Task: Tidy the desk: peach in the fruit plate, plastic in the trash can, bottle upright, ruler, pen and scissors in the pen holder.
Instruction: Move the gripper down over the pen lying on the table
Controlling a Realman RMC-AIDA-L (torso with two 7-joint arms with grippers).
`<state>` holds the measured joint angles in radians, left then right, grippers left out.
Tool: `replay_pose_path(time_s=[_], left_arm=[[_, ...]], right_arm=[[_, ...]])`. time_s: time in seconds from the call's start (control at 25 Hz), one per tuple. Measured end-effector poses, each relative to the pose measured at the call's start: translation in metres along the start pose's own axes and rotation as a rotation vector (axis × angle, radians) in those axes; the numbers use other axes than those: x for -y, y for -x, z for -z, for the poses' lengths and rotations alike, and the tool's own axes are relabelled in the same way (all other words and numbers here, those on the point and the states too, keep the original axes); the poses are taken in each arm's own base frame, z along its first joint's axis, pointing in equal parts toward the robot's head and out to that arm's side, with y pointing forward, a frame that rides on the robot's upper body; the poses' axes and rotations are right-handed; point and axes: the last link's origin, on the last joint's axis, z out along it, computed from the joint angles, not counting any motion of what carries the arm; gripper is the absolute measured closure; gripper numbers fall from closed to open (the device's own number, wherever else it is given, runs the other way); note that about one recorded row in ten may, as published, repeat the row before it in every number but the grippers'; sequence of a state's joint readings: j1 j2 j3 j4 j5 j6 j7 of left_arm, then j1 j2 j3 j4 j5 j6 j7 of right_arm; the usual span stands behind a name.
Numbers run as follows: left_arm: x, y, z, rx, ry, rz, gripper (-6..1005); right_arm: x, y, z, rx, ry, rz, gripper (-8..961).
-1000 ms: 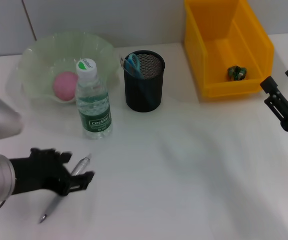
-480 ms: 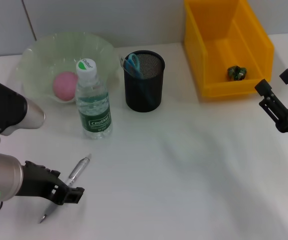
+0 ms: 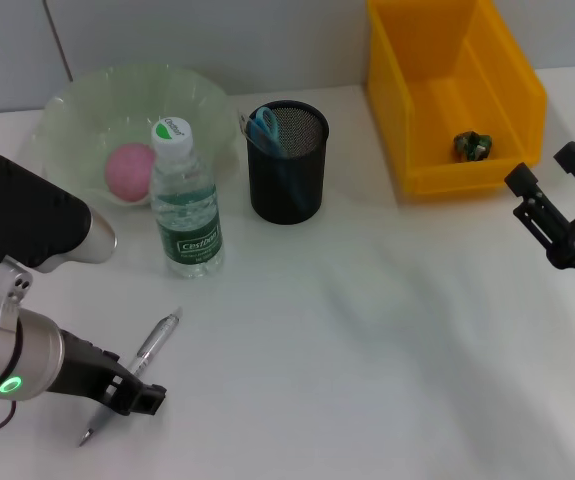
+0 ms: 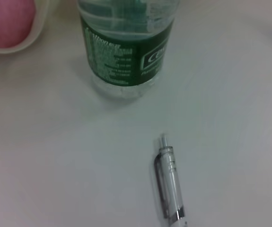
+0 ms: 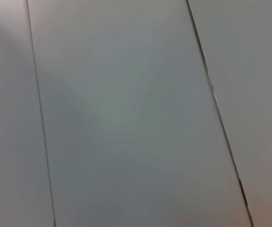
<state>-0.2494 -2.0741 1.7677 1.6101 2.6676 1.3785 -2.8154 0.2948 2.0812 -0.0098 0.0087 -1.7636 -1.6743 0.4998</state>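
**A:** Slim silver-and-clear plastic pen (image 3: 137,372) lying flat near the worktop's front-left corner, just in front of the upright clear water bottle (image 3: 186,200). Left gripper (image 3: 132,392) low over its tip end, fingers well spread, pinching nothing.

**B:** Light, stiff, probably rolls. Best pinched mid-barrel. Right gripper (image 3: 557,195) parked spread at the right edge.

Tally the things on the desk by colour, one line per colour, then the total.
Green: 2, fruit plate, crumpled plastic
Pink: 1, peach
Clear: 2, bottle, pen
Black: 1, pen holder
Blue: 1, scissors
Yellow: 1, trash can
Total: 8
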Motion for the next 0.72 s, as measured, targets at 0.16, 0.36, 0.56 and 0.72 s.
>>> replay_pose_path(time_s=[0.16, 0.36, 0.56, 0.72], left_arm=[[0.0022, 0.0007, -0.0025, 0.024, -0.019, 0.01, 316], [0.0004, 0.0013, -0.0034, 0.043, -0.021, 0.008, 321], [-0.0014, 0.0004, -0.0027, 0.067, -0.033, -0.006, 326], [-0.0023, -0.0006, -0.0033, 0.098, -0.045, -0.022, 387]], right_arm=[[-0.0007, -0.0018, -0.0009, -0.009, 0.001, -0.001, 224], [-0.0009, -0.0021, -0.0012, -0.011, 0.001, -0.002, 224], [-0.0009, -0.0021, -0.0013, -0.011, 0.001, -0.004, 223], [-0.0009, -0.0021, -0.0013, -0.01, 0.001, -0.004, 223]])
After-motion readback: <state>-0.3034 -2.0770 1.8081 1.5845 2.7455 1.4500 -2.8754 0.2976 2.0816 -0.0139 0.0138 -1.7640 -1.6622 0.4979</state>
